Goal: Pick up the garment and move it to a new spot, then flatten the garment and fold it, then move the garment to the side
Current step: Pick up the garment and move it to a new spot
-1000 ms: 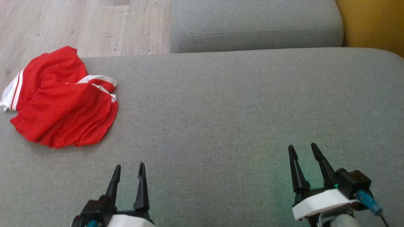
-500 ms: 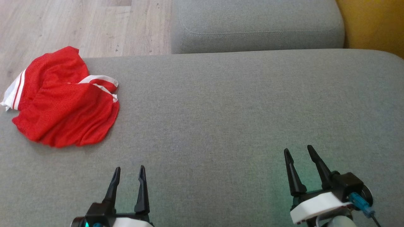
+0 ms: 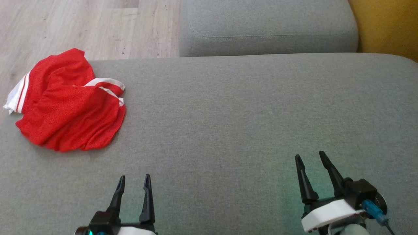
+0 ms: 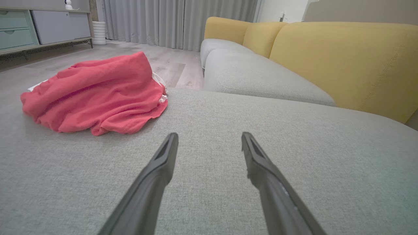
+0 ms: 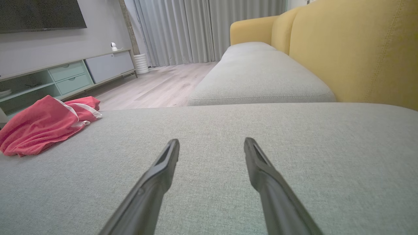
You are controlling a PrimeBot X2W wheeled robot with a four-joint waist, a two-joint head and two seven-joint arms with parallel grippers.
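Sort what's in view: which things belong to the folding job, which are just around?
Job: crumpled red garment with white stripes; grey fabric seat cushion under it; left gripper, right gripper, jaws open, empty.
Just around: yellow sofa backrest; grey curtains; pale green drawer cabinet; wooden floor.

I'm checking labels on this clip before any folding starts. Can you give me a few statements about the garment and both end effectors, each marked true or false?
1. The red garment lies crumpled at the left end of the grey cushion. True.
2. The left end effector is shut on the garment. False: it is open and apart from the garment.
3. The right end effector is open and holds nothing. True.
4. The garment is plain red. False: it has white stripes.
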